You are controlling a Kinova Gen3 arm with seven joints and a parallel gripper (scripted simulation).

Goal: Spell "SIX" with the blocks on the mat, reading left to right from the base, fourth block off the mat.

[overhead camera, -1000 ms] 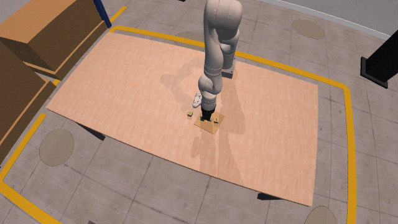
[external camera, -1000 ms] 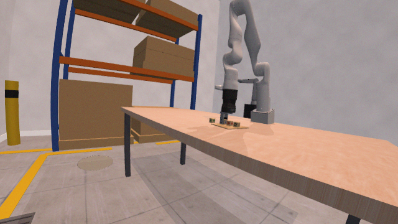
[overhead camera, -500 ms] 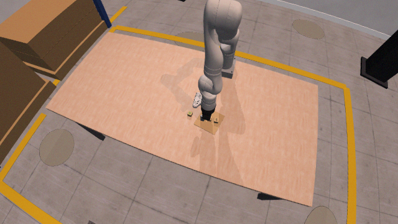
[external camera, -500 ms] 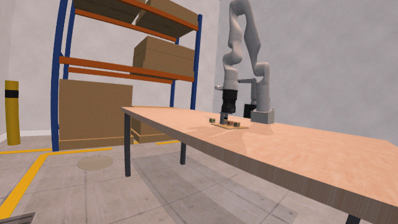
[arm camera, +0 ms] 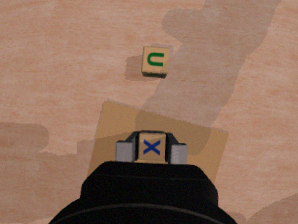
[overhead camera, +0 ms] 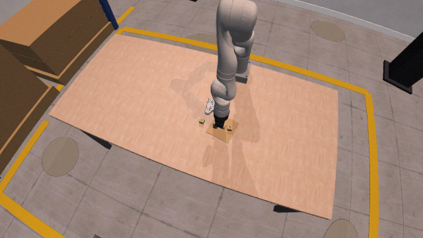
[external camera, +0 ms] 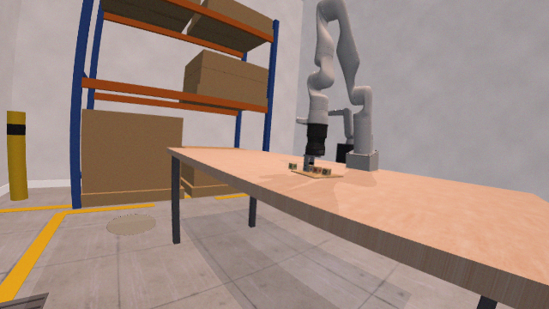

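Note:
My gripper [arm camera: 152,142] [overhead camera: 218,125] [external camera: 309,166] points straight down, low over the tan mat [arm camera: 115,125] [overhead camera: 221,136] [external camera: 337,175]. It is shut on the block with a blue X [arm camera: 151,146], one finger on each side of it. The X block sits over the mat, towards its upper edge in the wrist view. Two more blocks [external camera: 317,170] [external camera: 327,172] lie on the mat beside the gripper; one of them [overhead camera: 230,127] shows in the top view, its letter too small to read. The block with a green U [arm camera: 155,61] [overhead camera: 201,121] [external camera: 292,166] lies on the bare table, off the mat.
The wooden table [overhead camera: 139,86] [external camera: 429,215] carries the arm's base [overhead camera: 242,77] [external camera: 362,160] behind the mat. A blue shelf rack with cardboard boxes [external camera: 129,142] stands beyond the table's left end.

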